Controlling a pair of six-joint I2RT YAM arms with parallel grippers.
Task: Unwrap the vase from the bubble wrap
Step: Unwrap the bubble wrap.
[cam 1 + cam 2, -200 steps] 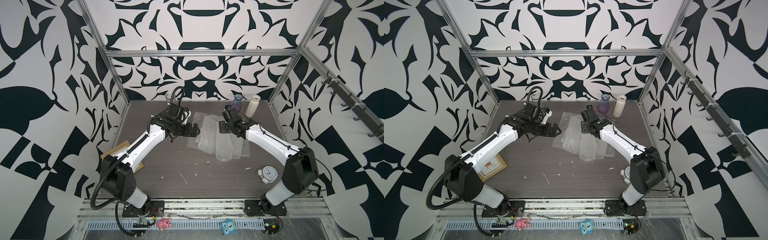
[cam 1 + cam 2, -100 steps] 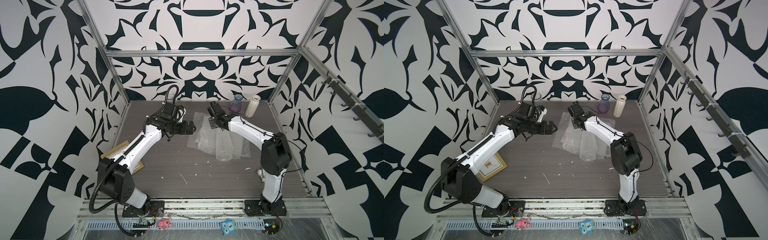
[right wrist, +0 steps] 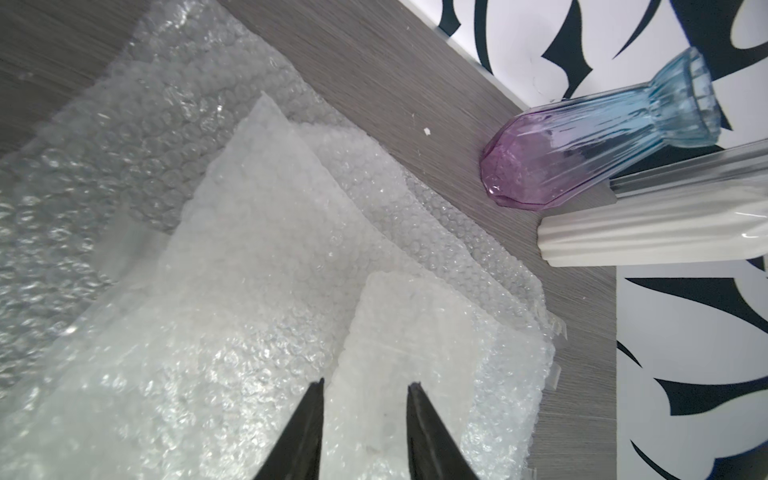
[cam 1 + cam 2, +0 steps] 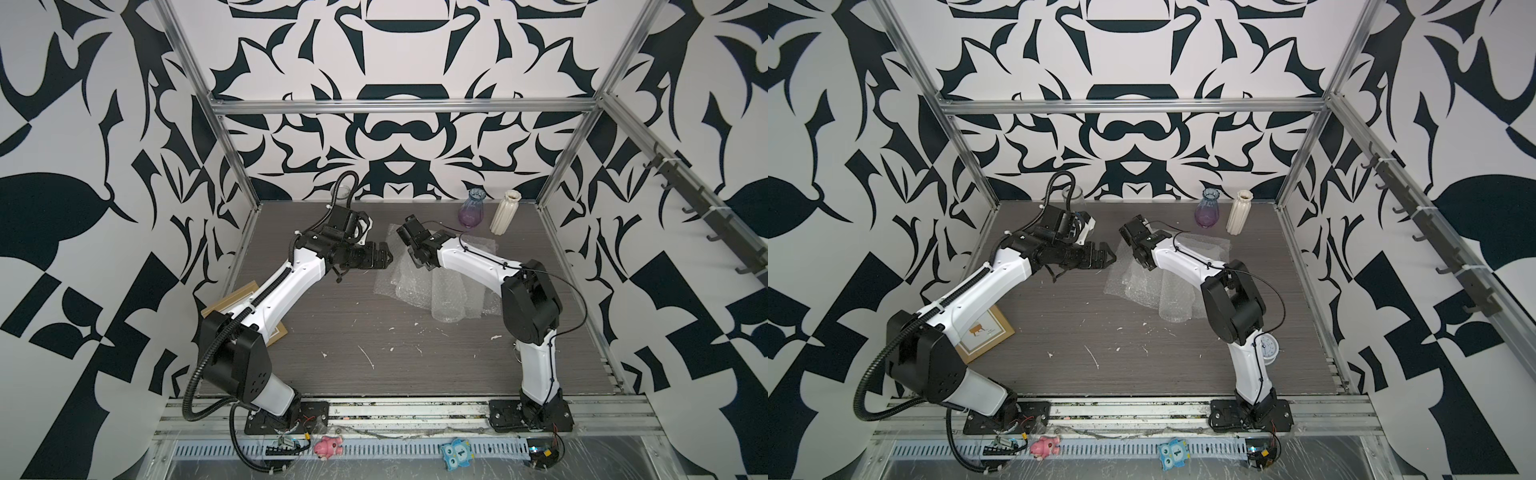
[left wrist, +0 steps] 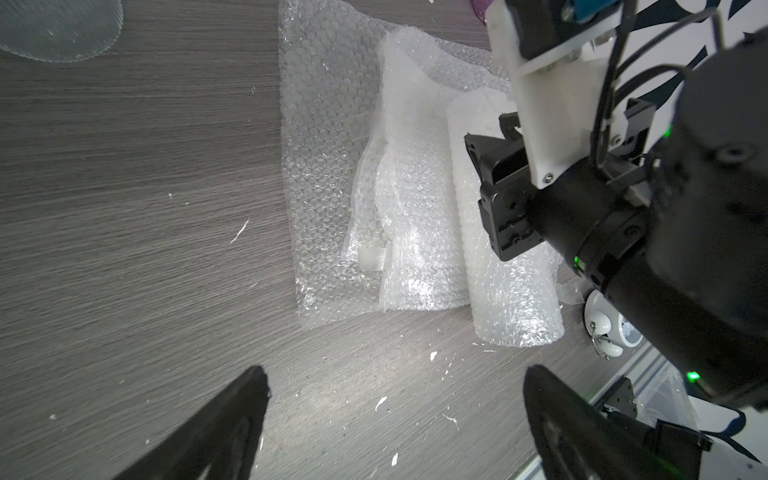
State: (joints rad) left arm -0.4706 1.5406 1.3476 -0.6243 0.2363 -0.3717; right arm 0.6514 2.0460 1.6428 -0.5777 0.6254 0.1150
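Observation:
A heap of clear bubble wrap (image 4: pixel 419 286) (image 4: pixel 1142 286) (image 5: pixel 332 166) (image 3: pixel 249 249) lies mid-table, flat sheets overlapping, with a rolled tube (image 4: pixel 446 307) (image 5: pixel 507 291) at its near side. What the tube holds does not show. A purple-and-blue glass vase (image 4: pixel 471 212) (image 4: pixel 1207 212) (image 3: pixel 582 153) and a white ribbed vase (image 4: pixel 504 212) (image 4: pixel 1239 212) (image 3: pixel 665 232) stand bare at the back right. My right gripper (image 4: pixel 417 264) (image 4: pixel 1140 264) (image 3: pixel 365 384) hovers over the heap's far left part, jaws narrowly apart, nothing between them. My left gripper (image 4: pixel 388 255) (image 4: pixel 1108 257) (image 5: pixel 395 374) is wide open over bare table beside the heap.
A clear glass jar (image 4: pixel 340 193) (image 4: pixel 1072 195) stands at the back left behind my left arm. A framed picture (image 4: pixel 984 332) lies at the left edge. A small white alarm clock (image 4: pixel 1266 345) (image 5: pixel 611 328) sits near my right arm's base. Metal frame posts bound the table.
My right arm has swung left across the bubble wrap, bringing its gripper close to the left gripper, and its jaws have narrowed. The left gripper has hardly moved.

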